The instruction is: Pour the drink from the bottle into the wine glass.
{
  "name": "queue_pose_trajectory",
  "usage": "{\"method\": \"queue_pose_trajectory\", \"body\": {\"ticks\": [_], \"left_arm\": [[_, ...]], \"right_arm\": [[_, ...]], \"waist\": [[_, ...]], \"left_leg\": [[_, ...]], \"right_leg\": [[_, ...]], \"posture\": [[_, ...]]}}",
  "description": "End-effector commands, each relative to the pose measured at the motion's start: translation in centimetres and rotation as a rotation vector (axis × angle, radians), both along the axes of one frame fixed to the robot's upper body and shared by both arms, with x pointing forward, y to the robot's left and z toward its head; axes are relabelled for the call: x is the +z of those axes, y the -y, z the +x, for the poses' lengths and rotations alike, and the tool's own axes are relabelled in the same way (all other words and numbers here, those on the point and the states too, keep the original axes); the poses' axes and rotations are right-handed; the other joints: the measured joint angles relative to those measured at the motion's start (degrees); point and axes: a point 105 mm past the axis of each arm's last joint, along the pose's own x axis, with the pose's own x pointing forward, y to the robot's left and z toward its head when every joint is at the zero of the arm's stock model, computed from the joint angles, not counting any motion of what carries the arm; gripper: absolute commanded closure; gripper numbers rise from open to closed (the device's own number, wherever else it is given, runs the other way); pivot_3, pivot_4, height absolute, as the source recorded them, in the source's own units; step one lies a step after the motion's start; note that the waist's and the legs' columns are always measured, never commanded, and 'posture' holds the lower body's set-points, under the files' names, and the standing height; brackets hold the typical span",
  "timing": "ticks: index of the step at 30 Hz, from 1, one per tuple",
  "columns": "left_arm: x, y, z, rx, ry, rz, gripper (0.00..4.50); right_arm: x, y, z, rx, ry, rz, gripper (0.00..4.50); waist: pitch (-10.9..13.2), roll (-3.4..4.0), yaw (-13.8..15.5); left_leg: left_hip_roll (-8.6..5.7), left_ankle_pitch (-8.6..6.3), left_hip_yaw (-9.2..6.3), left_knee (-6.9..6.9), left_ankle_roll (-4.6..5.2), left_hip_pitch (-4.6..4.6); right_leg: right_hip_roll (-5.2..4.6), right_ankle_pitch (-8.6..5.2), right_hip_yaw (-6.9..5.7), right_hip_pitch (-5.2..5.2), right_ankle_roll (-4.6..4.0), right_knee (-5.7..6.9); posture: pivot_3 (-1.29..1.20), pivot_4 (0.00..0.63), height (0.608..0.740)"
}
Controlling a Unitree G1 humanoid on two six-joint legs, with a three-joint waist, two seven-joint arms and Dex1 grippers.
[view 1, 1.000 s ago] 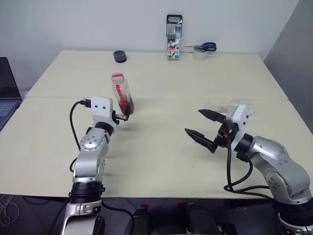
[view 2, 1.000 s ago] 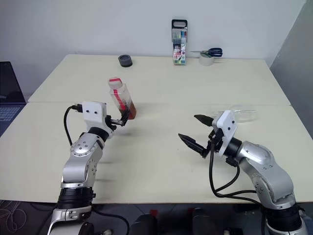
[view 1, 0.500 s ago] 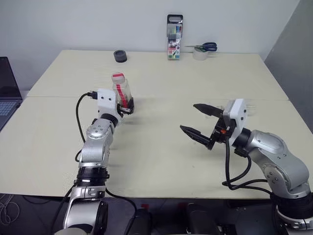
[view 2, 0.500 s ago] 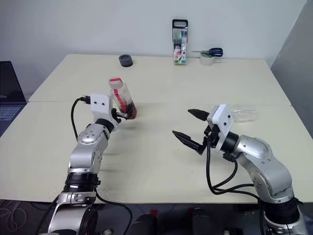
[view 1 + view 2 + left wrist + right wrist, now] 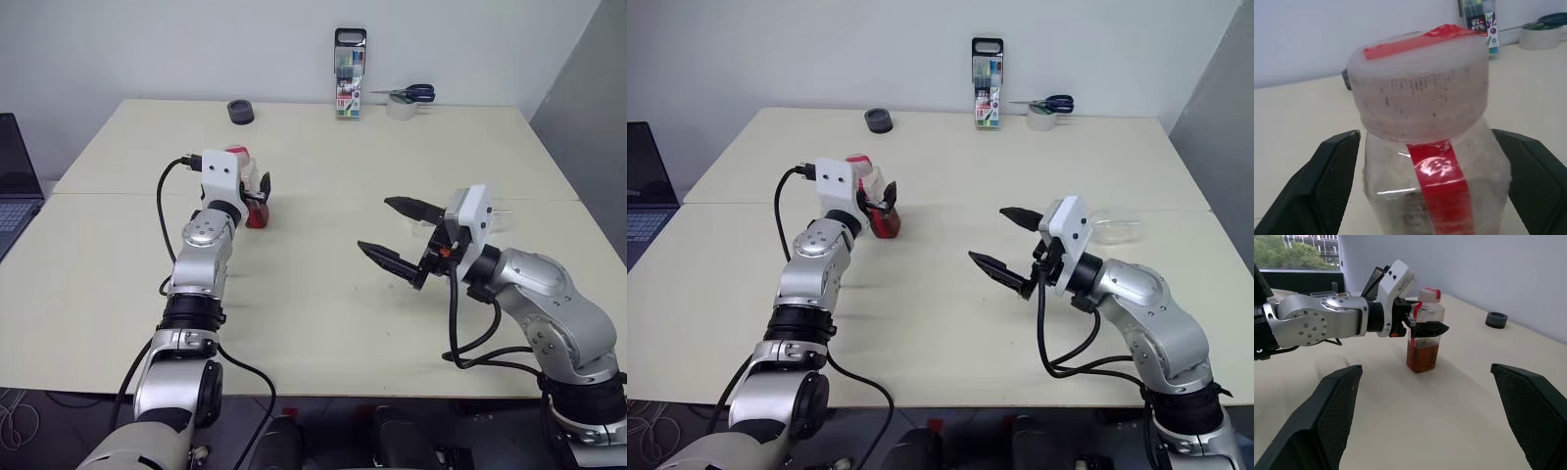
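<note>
The left claw [image 5: 257,192] stands wide open around the upright, squarish clear plastic bottle [image 5: 1424,332], not pinching it. The right claw [image 5: 399,236], at four o'clock from it, gapes empty.

Bottle [image 5: 1425,161] between open hand [image 5: 1435,191] fingers [image 5: 1327,181] — upright.

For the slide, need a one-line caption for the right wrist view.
Left gripper open around the upright bottle of amber drink on the table.
</note>
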Motion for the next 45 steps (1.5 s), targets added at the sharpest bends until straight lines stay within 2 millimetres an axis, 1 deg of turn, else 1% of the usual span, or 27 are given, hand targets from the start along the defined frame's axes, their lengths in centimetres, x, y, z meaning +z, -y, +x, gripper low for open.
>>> {"method": "queue_pose_trajectory", "body": {"ticks": [1,5,6,8,13,14,15,20,23,26,29,32,34,36,39,42,45], "left_arm": [[2.0,0.0,0.1,-0.006,0.064,0.036,0.02],[1.9,0.0,0.1,-0.013,0.062,0.034,0.02],[1.9,0.1,0.1,-0.016,0.063,0.033,0.2],[1.9,0.2,0.1,-0.022,0.066,0.033,0.64],[2.1,0.3,0.1,-0.028,0.079,0.031,2.24],[2.2,0.3,0.1,-0.029,0.081,0.031,2.48],[2.2,0.3,0.0,-0.031,0.083,0.03,2.59],[2.7,0.7,-0.3,-0.058,0.124,0.021,2.6],[3.0,2.0,-0.8,-0.131,0.151,0.018,2.6],[2.9,4.5,-1.7,-0.287,0.166,0.027,2.6],[2.8,7.4,-3.0,-0.518,0.129,-0.04,2.6],[2.8,9.4,-4.3,-0.711,0.107,-0.046,2.6],[2.6,10.3,-5.0,-0.819,0.079,-0.038,2.6],[2.5,10.7,-5.2,-0.872,0.059,-0.032,2.6],[2.4,11.9,-6.0,-1.004,0.033,0.033,2.6],[2.2,12.7,-6.6,-1.096,0.025,0.099,2.6],[2.1,13.2,-6.9,-1.154,0.021,0.13,2.61]], "right_arm": [[1.2,-0.3,-0.5,0.025,0.03,0.026,0.0],[1.3,-0.3,-0.4,0.023,0.03,0.03,0.0],[1.3,-0.2,-0.4,0.023,0.03,0.031,0.0],[1.4,-0.3,-0.3,0.022,0.03,0.035,0.0],[1.5,-0.3,-0.3,0.024,0.029,0.04,0.0],[1.5,-0.4,-0.3,0.025,0.03,0.041,0.0],[1.5,-0.4,-0.3,0.025,0.03,0.042,0.0],[1.4,-0.5,-0.4,0.027,0.035,0.041,0.0],[1.4,-0.3,-0.4,0.02,0.043,0.024,0.0],[1.2,0.6,-0.1,-0.029,0.041,0.01,0.0],[0.9,1.7,-0.2,-0.068,0.026,-0.007,0.0],[1.2,2.2,-0.4,-0.103,0.025,-0.004,0.0],[1.7,2.4,-0.4,-0.13,0.028,0.009,0.0],[2.1,2.4,-0.4,-0.144,0.029,0.018,0.0],[2.7,2.8,-0.7,-0.167,0.031,0.022,0.0],[2.7,3.1,-1.3,-0.173,0.013,0.021,0.0],[2.8,3.1,-1.6,-0.182,0.003,0.008,0.0]], "waist": [[0.0,0.0,0.0],[0.0,0.0,0.0],[0.0,0.0,0.0],[0.0,0.0,0.0],[0.0,0.0,-0.01],[0.0,0.0,-0.04],[0.0,0.0,-0.04],[0.0,0.0,-0.02],[0.0,0.0,-0.01],[0.0,0.0,0.04],[0.01,0.0,0.05],[0.01,0.0,0.01],[0.0,0.0,-0.18],[0.01,0.0,-0.3],[0.01,0.0,-0.37],[0.01,0.0,-0.22],[0.01,0.0,-0.17]], "left_leg": [[0.0,0.0,-0.02,0.0,0.0,-0.01],[0.0,0.0,-0.02,0.0,0.0,-0.01],[0.0,0.0,-0.02,0.0,0.0,-0.01],[0.0,0.01,-0.01,0.0,-0.01,-0.01],[0.0,0.01,-0.01,0.0,-0.02,-0.01],[0.01,0.01,-0.01,0.0,-0.02,-0.01],[0.01,0.01,0.0,0.0,-0.02,-0.01],[0.0,0.02,-0.01,0.01,-0.03,-0.02],[0.0,0.02,-0.02,0.0,-0.04,-0.03],[-0.01,0.02,-0.01,0.0,-0.04,-0.04],[-0.02,0.03,-0.01,0.01,-0.05,-0.07],[-0.02,0.03,0.01,0.0,-0.04,-0.08],[0.0,0.02,0.03,-0.01,-0.04,-0.05],[0.02,0.02,0.04,-0.03,-0.03,-0.01],[0.03,-0.01,0.02,-0.02,0.04,-0.02],[0.01,-0.03,0.0,-0.01,0.07,-0.06],[0.0,-0.07,0.02,-0.01,0.14,-0.05]], "right_leg": [[0.0,0.0,-0.01,0.0,0.0,0.0],[0.0,0.0,-0.01,-0.01,0.0,0.0],[0.0,0.0,-0.01,-0.01,0.0,0.0],[0.0,0.0,-0.01,-0.01,0.0,0.0],[0.0,0.0,-0.01,-0.01,0.0,0.0],[0.0,0.0,-0.01,-0.01,0.0,0.0],[0.0,0.0,0.0,-0.01,0.0,0.0],[0.0,0.0,-0.01,-0.02,0.0,0.0],[0.0,0.0,-0.01,-0.02,0.0,0.0],[-0.02,0.0,-0.01,-0.02,0.0,-0.01],[-0.03,0.0,-0.01,-0.02,0.0,-0.02],[-0.01,0.0,-0.01,-0.02,0.0,-0.03],[0.0,0.0,0.01,-0.02,0.0,-0.02],[0.03,0.0,0.02,-0.02,0.0,0.0],[0.07,0.0,0.01,-0.02,0.0,0.01],[0.06,0.0,0.0,-0.02,0.0,-0.01],[0.04,0.0,0.01,-0.02,0.0,-0.03]], "posture": [[0.0,0.15,0.74],[0.0,0.15,0.74],[0.0,0.15,0.74],[0.0,0.15,0.74],[0.0,0.15,0.74],[0.0,0.15,0.74],[0.0,0.15,0.74],[0.0,0.15,0.74],[0.0,0.15,0.74],[0.0,0.15,0.74],[0.0,0.15,0.74],[0.0,0.15,0.74],[0.0,0.15,0.74],[0.0,0.15,0.74],[0.0,0.15,0.74],[0.0,0.15,0.74],[0.0,0.15,0.74]]}}
